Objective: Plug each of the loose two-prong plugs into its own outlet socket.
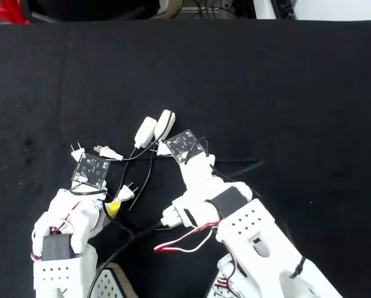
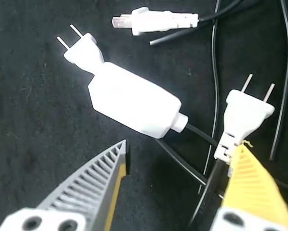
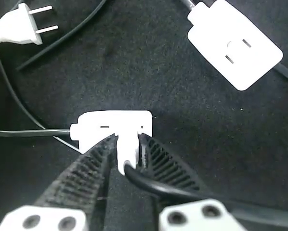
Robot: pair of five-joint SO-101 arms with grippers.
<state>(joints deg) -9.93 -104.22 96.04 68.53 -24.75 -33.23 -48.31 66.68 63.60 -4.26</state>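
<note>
My right gripper [image 3: 128, 143] is shut on a white two-prong plug [image 3: 126, 156] that is pushed against the edge of a white outlet socket [image 3: 103, 126]. A second outlet socket [image 3: 235, 52] lies apart from it with both slots bare. My left gripper [image 2: 180, 147] is open above the black mat. Its yellow finger [image 2: 250, 178] touches the cable end of a loose plug [image 2: 245, 108]. A larger white block with two prongs [image 2: 129, 101] lies just ahead of the fingers. Another loose plug [image 2: 156, 21] lies farther off. From above, the two sockets [image 1: 154, 127] lie mostly hidden under the right arm [image 1: 204, 198].
Black cables [image 2: 215, 72] criss-cross the mat between the plugs and run under both arms. The black mat [image 1: 285, 93] stretches wide to the right and far side. A red object [image 1: 5, 11] sits past the far left corner.
</note>
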